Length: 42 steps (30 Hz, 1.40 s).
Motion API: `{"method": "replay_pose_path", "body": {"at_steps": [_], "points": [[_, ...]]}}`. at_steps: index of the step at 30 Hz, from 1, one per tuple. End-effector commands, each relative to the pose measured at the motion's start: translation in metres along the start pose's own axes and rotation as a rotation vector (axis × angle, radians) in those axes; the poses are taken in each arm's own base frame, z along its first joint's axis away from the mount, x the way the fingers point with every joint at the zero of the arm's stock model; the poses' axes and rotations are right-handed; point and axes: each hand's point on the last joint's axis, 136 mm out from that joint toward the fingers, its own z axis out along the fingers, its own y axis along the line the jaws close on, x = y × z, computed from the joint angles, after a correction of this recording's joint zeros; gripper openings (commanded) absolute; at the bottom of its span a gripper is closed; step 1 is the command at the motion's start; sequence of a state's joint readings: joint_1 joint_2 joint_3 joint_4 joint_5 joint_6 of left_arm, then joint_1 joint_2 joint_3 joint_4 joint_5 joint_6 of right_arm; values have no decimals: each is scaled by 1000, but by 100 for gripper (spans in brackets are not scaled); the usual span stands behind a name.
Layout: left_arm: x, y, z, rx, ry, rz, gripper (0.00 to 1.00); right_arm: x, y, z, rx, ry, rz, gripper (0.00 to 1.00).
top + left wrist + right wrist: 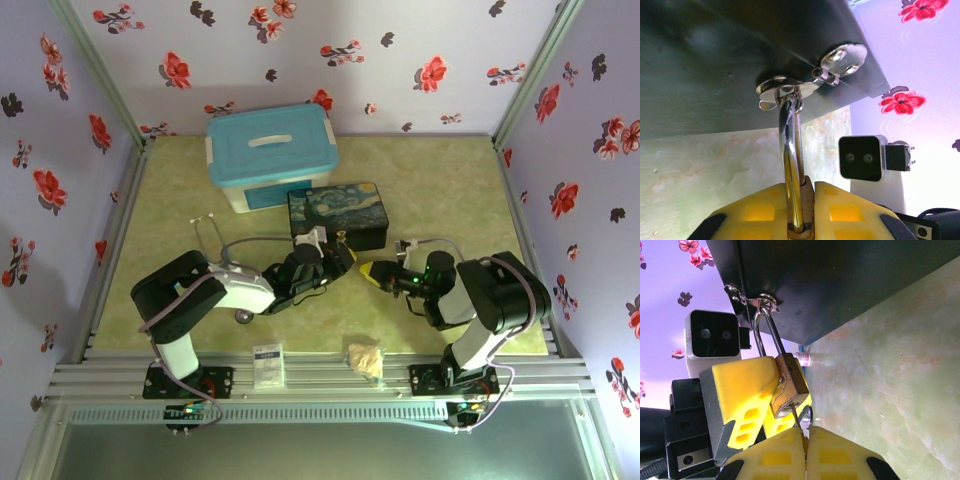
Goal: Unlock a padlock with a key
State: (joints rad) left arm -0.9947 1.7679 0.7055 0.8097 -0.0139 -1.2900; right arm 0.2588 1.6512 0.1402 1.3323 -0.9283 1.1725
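The brass padlock (792, 385) hangs by its silver shackle (791, 150) from the hasp (790, 87) on the front of the dark painted tin box (335, 212). My left gripper (807, 200) is shut on the padlock body, one yellow finger (747, 385) on each side. The thin dark key (796, 417) has its tip in the keyhole on the padlock's underside. My right gripper (805, 440) is shut on the key's head, just below the padlock. In the top view the two grippers meet in front of the tin, left (340, 258) and right (372, 272).
A blue-lidded plastic box (268, 150) stands behind the tin. A stethoscope (215, 235) lies to the left, its round head (243, 316) near my left arm. A small card packet (268, 365) and a crumpled wrapper (365, 358) lie at the front edge. A small bottle (810, 359) lies by the tin.
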Motion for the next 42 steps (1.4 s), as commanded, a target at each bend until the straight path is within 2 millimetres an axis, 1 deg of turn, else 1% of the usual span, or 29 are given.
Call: {"method": "replay_pose_path", "body": {"at_steps": [1, 5, 9, 15, 17, 20, 23, 25, 30, 33, 35, 38, 42], "points": [[19, -4, 1, 43, 85, -47, 0, -25, 11, -6, -20, -111, -27, 0], [18, -2, 1, 41, 79, -52, 0, -28, 26, -9, -53, -128, -37, 0], [15, -6, 1, 50, 63, -55, 0, -25, 31, -6, -58, -142, -22, 0], [10, -11, 1, 73, 33, -77, 0, -27, 15, -5, 0, -241, 46, 0], [9, -12, 1, 74, 24, -80, 0, -28, 14, -6, 12, -286, 54, 0], [9, -10, 2, 68, 18, -84, 0, -24, 15, -3, 23, -328, 59, 0], [10, -13, 5, 78, 23, -86, 0, -21, 26, 2, 1, -323, 21, 0], [11, -12, 6, 80, 26, -88, 0, -22, 28, 3, -4, -320, 12, 0], [10, -14, 2, 74, 24, -73, 0, -17, 21, 14, 14, -252, -9, 0], [11, -17, 3, 95, 24, -93, 0, -14, 13, 17, 32, -225, -12, 0], [10, -19, 4, 110, 22, -110, 0, -11, 14, 18, 31, -210, -31, 0], [11, -25, 4, 129, 25, -111, 0, -9, 21, 11, 21, -228, -121, 0], [11, -31, 2, 143, 25, -116, 0, -8, 40, 6, -27, -226, -205, 0]]}}
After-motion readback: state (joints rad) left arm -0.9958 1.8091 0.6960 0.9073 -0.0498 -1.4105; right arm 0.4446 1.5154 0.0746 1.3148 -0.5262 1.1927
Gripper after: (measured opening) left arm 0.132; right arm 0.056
